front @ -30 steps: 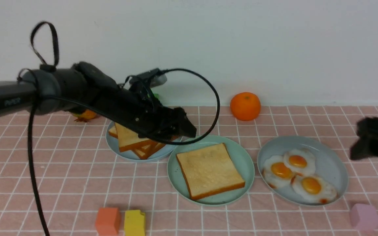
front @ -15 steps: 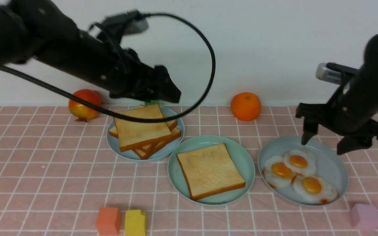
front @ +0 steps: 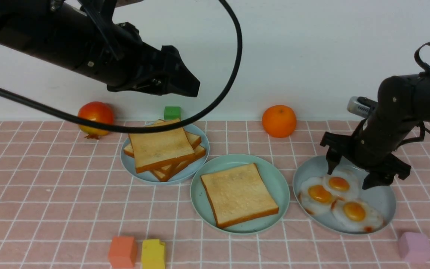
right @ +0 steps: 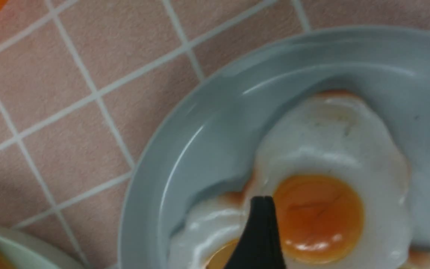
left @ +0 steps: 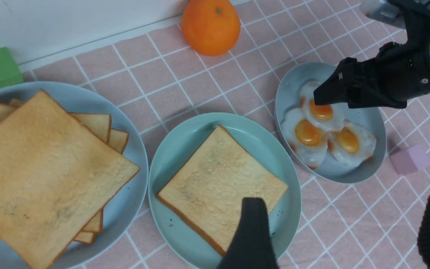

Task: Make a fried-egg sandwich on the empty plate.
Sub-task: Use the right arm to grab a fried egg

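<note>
Front view: the round mint-green plastic plate (front: 281, 186) sits at 6 o'clock from centre, bearing one square golden toast slice (front: 239, 194). At its 3 o'clock, a blue-grey oval plate (front: 385, 196) holds three white toy fried eggs (front: 353, 211). The right gripper (front: 351, 173) is spread astride the rearmost egg (front: 340, 183). At the mint plate's 10 o'clock is a paler round plate (front: 129, 164) of stacked toast (front: 161, 149). The left gripper (front: 187, 86) hangs high above it.

Left wrist view: its fingers (left: 250, 231) are wide apart and empty.

Right wrist view: black fingers (right: 259, 235) flank one yolk (right: 317, 216); whether they touch it is unclear.

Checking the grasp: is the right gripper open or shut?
Open: right gripper fingers stand apart, either side of the rear fried egg.
</note>
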Action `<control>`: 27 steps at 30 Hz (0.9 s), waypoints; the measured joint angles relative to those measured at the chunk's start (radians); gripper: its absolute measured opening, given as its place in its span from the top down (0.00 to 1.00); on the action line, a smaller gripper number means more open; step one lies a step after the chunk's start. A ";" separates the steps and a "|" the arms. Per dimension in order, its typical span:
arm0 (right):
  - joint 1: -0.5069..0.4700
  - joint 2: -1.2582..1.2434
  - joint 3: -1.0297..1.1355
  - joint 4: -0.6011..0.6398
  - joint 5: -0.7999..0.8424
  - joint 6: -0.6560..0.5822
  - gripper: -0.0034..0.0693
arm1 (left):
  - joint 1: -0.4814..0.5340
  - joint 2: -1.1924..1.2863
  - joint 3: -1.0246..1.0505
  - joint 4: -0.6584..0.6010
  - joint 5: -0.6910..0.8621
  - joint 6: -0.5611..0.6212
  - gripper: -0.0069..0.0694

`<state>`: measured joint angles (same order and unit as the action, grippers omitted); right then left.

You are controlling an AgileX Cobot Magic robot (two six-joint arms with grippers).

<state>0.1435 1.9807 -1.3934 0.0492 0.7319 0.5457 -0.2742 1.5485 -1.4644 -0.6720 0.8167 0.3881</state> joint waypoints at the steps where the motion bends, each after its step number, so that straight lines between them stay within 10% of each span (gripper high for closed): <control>1: -0.001 0.000 -0.001 -0.004 0.000 0.001 0.13 | 0.000 0.000 0.000 0.000 0.001 0.000 0.14; 27: -0.049 0.081 -0.016 0.047 -0.117 0.030 0.16 | 0.000 0.011 0.000 -0.023 0.011 0.000 0.14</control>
<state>0.0948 2.0621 -1.4094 0.0958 0.6148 0.5755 -0.2742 1.5592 -1.4644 -0.6948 0.8274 0.3879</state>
